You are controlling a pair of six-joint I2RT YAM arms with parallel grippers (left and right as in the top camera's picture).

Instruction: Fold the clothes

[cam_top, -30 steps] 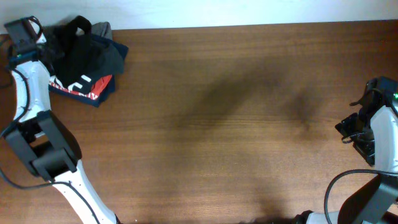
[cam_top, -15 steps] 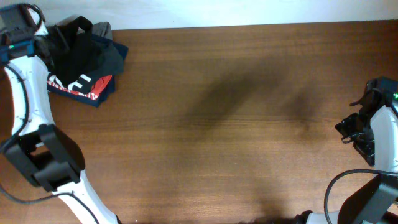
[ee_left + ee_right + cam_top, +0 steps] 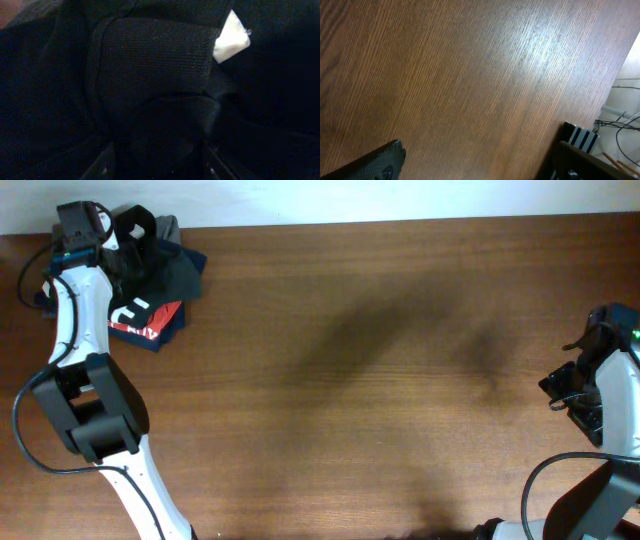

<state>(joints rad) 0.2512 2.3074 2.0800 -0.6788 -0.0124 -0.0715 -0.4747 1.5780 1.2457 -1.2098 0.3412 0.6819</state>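
Note:
The clothes (image 3: pixel 160 275), a black soft top, lie crumpled on a pile at the table's far left corner. My left gripper (image 3: pixel 112 240) is down on that pile. In the left wrist view the black fabric (image 3: pixel 150 65) fills the frame, with a small white tag (image 3: pixel 231 37) at the upper right. A bunched fold runs down between the two dark fingers (image 3: pixel 102 167), and my left gripper (image 3: pixel 160 165) is half open around it. My right gripper (image 3: pixel 570 395) hangs at the table's right edge, open over bare wood (image 3: pixel 480 165), nothing between its fingers.
Under the black top lies a navy and red garment with white lettering (image 3: pixel 150 320), and a grey piece (image 3: pixel 168 225) shows behind it. The wooden table (image 3: pixel 350 380) stretches between the arms. Past its right edge are cables and a striped object (image 3: pixel 582 137).
The left arm has swung right, from the table's far left edge onto the pile of clothes. The right arm has not moved.

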